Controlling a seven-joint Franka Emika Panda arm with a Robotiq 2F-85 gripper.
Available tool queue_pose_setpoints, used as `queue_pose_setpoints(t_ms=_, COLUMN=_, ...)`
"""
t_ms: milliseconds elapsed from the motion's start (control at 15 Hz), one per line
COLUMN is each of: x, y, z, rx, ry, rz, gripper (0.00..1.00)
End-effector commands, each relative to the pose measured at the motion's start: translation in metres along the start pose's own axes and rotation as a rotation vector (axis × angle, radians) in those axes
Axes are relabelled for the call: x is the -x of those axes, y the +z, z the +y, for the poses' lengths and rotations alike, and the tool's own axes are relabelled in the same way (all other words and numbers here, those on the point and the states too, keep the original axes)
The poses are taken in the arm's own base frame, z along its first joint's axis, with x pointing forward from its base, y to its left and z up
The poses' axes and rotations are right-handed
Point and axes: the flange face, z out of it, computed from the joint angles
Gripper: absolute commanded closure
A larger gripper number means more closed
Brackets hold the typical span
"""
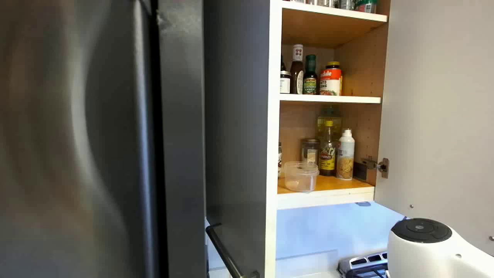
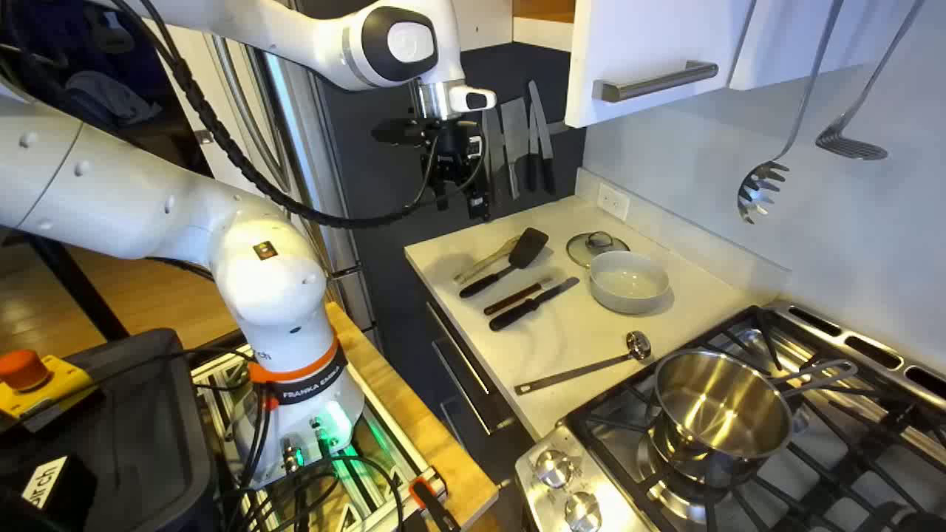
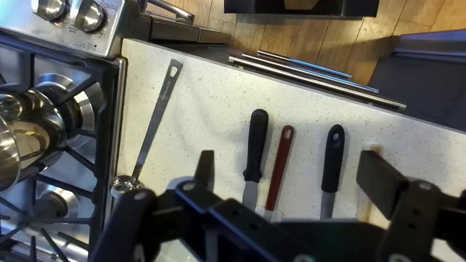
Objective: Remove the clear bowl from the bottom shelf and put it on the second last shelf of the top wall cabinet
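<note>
Pointing down over the counter [image 2: 547, 347], the gripper [image 2: 460, 205] holds nothing between its widely parted jaws; the clear bowl [image 1: 301, 177] stands at the front of the bottom shelf [image 1: 332, 197], seemingly above jaw height, so reaching it likely means rising.

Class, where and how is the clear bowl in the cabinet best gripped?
Probably pinch the clear bowl by its front rim, coming through the open front of the top wall cabinet: the bowl stands mouth up near the front, a dark-lidded jar behind.
</note>
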Motion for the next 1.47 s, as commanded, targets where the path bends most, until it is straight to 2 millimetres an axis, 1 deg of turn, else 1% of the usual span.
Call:
queue_pose_setpoints(t_ms=0, x=0.000, y=0.000, z=0.000, rx=0.000, ry=0.000, rz=-0.001, gripper=0.00)
queue_pose_setpoints(t_ms=333, x=0.000, y=0.000, z=0.000, rx=0.000, ry=0.000, rz=-0.002, gripper=0.00)
queue_pose_setpoints(t_ms=400, x=-0.004, y=-0.006, z=-0.001, rx=-0.028, ry=0.022, rz=0.021, gripper=0.00)
queue_pose_setpoints(t_ms=467, x=-0.011, y=-0.015, z=-0.004, rx=-0.102, ry=0.069, rz=0.043, gripper=0.00)
queue_pose_setpoints(t_ms=600, x=-0.023, y=-0.033, z=-0.008, rx=-0.172, ry=0.162, rz=0.047, gripper=0.00)
queue_pose_setpoints(t_ms=1000, x=-0.058, y=-0.098, z=-0.007, rx=-0.368, ry=0.420, rz=0.100, gripper=0.00)
queue_pose_setpoints(t_ms=1067, x=-0.062, y=-0.106, z=-0.007, rx=-0.398, ry=0.463, rz=0.111, gripper=0.00)
queue_pose_setpoints(t_ms=1133, x=-0.050, y=-0.095, z=-0.008, rx=-0.341, ry=0.386, rz=0.115, gripper=0.00)
queue_pose_setpoints(t_ms=1267, x=-0.057, y=-0.108, z=-0.007, rx=-0.370, ry=0.427, rz=0.125, gripper=0.00)
queue_pose_setpoints(t_ms=1400, x=-0.060, y=-0.108, z=-0.007, rx=-0.376, ry=0.438, rz=0.120, gripper=0.00)
